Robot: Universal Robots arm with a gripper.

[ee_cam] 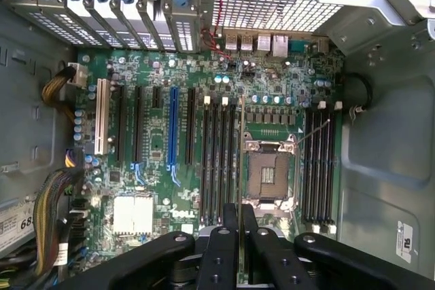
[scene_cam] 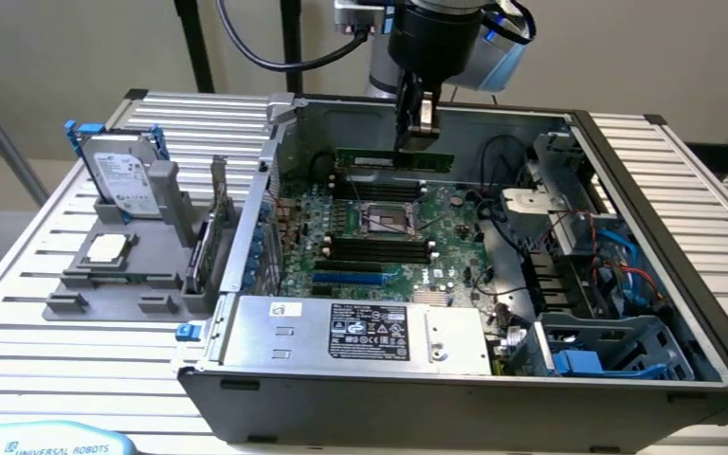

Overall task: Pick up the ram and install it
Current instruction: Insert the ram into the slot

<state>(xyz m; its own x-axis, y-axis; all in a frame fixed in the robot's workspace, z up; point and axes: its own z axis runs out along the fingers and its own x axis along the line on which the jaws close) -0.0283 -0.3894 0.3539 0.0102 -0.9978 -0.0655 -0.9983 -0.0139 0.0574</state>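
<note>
The ram (scene_cam: 393, 158) is a long thin green stick, held level over the open computer case (scene_cam: 667, 237), above the far end of the motherboard (scene_cam: 446, 213). My gripper (scene_cam: 421, 140) is shut on its upper edge from above. In the wrist view the ram (ee_cam: 241, 147) appears edge-on as a thin line between my two black fingers (ee_cam: 224, 236), with my gripper (ee_cam: 240, 225) above the black memory slots (ee_cam: 217, 161) beside the empty processor socket (ee_cam: 272, 174). A second bank of black slots (ee_cam: 319, 161) lies on the socket's other side.
At the exterior view's left a grey stand (scene_cam: 86, 303) holds a hard drive (scene_cam: 124, 175), a square silver processor chip (scene_cam: 107, 248) and a green card with a metal bracket (scene_cam: 219, 223). Inside the case are the power supply (scene_cam: 364, 332), cables (scene_cam: 610, 256) and a drive cage (scene_cam: 567, 180).
</note>
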